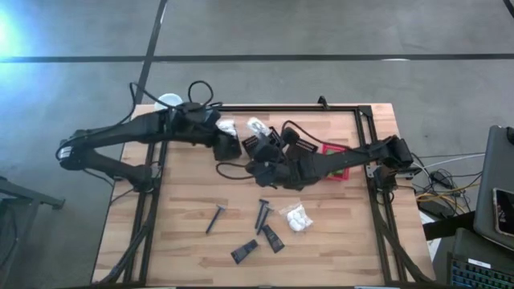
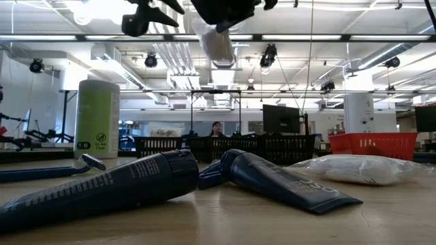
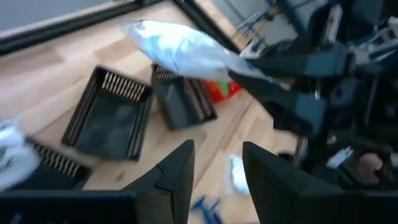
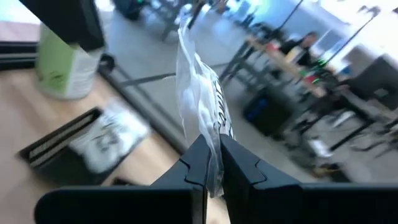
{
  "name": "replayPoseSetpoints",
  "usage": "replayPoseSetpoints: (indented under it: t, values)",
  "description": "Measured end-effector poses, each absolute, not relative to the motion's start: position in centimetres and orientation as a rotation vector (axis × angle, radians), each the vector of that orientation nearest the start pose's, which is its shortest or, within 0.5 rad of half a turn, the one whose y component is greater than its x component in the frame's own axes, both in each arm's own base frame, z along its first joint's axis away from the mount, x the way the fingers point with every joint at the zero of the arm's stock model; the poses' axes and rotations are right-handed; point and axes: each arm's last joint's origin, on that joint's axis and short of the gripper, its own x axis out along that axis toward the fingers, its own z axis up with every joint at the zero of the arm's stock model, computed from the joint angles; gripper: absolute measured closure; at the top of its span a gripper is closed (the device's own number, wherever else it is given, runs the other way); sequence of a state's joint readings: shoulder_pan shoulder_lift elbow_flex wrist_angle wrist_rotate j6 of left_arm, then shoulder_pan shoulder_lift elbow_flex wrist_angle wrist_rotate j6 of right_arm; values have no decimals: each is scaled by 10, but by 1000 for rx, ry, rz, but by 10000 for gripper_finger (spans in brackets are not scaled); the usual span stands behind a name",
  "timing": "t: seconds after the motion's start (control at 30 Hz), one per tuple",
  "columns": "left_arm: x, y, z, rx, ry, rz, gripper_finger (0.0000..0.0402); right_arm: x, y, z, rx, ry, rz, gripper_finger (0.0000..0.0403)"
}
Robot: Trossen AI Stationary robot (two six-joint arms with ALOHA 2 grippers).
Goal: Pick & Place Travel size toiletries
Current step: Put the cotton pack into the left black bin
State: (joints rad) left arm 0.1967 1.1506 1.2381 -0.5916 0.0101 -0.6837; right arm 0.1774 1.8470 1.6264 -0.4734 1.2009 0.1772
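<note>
right gripper [image 4: 212, 163] fingers clamped on white packet [image 4: 200, 93], long axis straight out from tips, held over black baskets [image 3: 112, 115] | left gripper [image 3: 217, 168] fingers apart, empty, nearby

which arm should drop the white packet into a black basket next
Right, probably. The right gripper is already shut on the white packet, raised above the black baskets. The left gripper hangs nearby with open, empty fingers, so it would need a handover first.

White packet [image 2: 216, 42] dangling overhead; dark tubes [image 2: 272, 178] (lying flat) below.
</note>
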Motion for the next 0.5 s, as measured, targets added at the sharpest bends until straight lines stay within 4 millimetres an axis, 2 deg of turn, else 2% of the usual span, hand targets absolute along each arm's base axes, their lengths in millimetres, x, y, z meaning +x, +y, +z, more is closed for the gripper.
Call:
replayPoseSetpoints:
  t: [0.2, 0.5]
  values:
    - [249, 49, 392, -743, 224, 289, 262, 406, 47, 319, -459, 464, -1129, 380]
    - [251, 58, 411, -746, -31, 367, 261, 405, 38, 321, -661, 564, -1311, 380]
